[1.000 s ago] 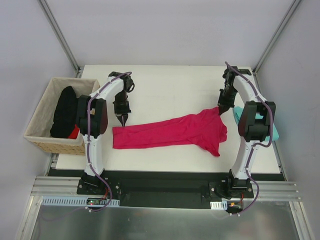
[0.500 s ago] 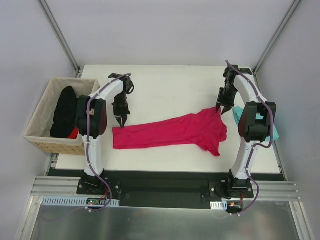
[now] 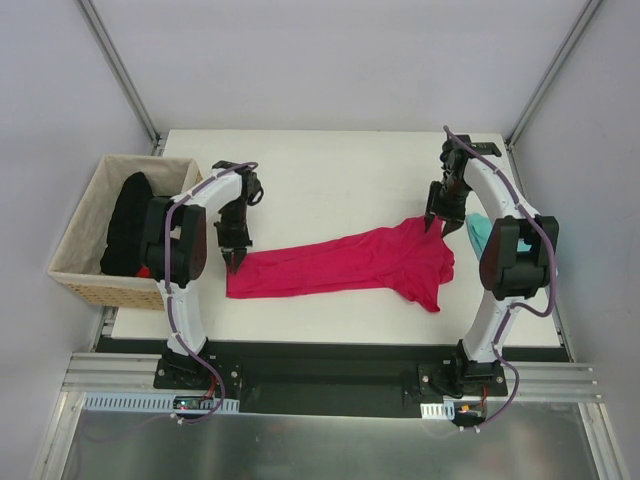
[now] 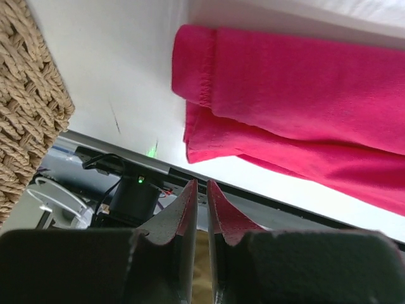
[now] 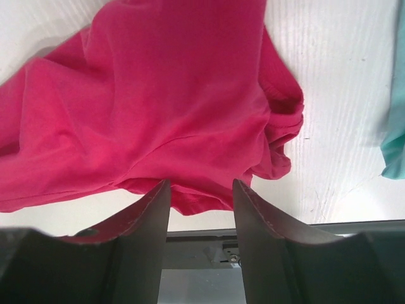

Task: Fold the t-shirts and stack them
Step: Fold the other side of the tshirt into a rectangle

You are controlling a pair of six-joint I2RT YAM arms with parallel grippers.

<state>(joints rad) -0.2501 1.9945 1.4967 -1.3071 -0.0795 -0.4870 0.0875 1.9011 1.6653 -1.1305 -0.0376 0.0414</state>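
status: crimson t-shirt point(image 3: 340, 262) is laid across the surface point(image 3: 330, 180) as a long narrow strip, not squared up yet | left tool point(image 3: 233, 262) is barely parted, nothing pinched, at its left end | right tool point(image 3: 437, 226) is spread, empty, over the sleeve end | teal t-shirt point(image 3: 478, 232) is parked at the right edge, nothing stacked on it

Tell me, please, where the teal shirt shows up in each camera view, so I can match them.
Top view: the teal shirt at the table's right edge, partly behind the right arm.
Right wrist: a strip at the right edge of the picture.
Left wrist: not in it.
Shared landmark: the pink shirt, in all three views.
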